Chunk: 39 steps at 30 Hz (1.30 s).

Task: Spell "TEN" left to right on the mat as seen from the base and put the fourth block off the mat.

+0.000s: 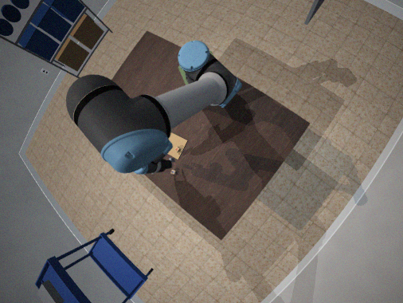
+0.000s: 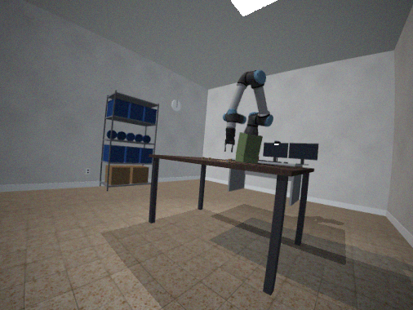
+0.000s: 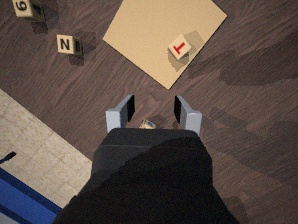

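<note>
In the wrist view a tan mat (image 3: pixel 150 30) lies on the dark table. A block with a red T (image 3: pixel 179 47) sits on the mat near its near corner. A block with a black N (image 3: pixel 66 44) lies off the mat to the left. Another block (image 3: pixel 25 7) lies at the top left edge; it shows a black 6 or 9. My gripper (image 3: pixel 154 103) (image 2: pixel 229 149) is open and empty, hovering above the table just short of the mat. A fourth block (image 3: pixel 146 124) peeks out below it, mostly hidden. The top view shows the mat (image 1: pixel 181 140), the T block (image 1: pixel 178 149) and one loose block (image 1: pixel 174 171).
The table's edge (image 3: pixel 30 112) runs diagonally at the lower left of the wrist view, with tiled floor beyond. A green box (image 2: pixel 248 148) stands at the arm's base. The arm hides part of the table in the top view.
</note>
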Motion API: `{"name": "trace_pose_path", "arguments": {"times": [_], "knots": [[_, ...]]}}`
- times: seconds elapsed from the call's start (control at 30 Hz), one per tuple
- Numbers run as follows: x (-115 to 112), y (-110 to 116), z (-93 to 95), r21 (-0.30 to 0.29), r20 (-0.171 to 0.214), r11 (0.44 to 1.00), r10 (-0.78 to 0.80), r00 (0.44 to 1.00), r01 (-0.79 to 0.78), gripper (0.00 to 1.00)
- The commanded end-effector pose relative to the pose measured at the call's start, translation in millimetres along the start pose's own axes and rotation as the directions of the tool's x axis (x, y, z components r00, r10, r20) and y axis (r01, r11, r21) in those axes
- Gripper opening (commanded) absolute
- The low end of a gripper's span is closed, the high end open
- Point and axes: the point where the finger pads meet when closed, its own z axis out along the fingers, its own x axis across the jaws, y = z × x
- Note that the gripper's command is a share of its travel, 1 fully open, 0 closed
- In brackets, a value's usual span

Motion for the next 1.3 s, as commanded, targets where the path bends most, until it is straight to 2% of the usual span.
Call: {"name": "trace_pose_path", "arguments": {"times": [0.0,0.2,0.27,0.6,0.77,1.27], "knots": [[-5,17,0.1,-0.001,0.001,0.990,0.139,0.990,-0.139,1.00],[-9,35,0.2,-0.002,0.001,0.961,0.276,0.961,-0.276,1.00],[-9,35,0.2,-0.002,0.001,0.961,0.276,0.961,-0.276,1.00],[-13,64,-0.5,-0.002,0.000,0.881,0.473,0.881,-0.473,1.00],[-14,69,-0.8,-0.002,0.000,0.862,0.507,0.862,-0.507,1.00],[-14,71,-0.8,-0.002,0.000,0.857,0.516,0.857,-0.516,1.00]]}}
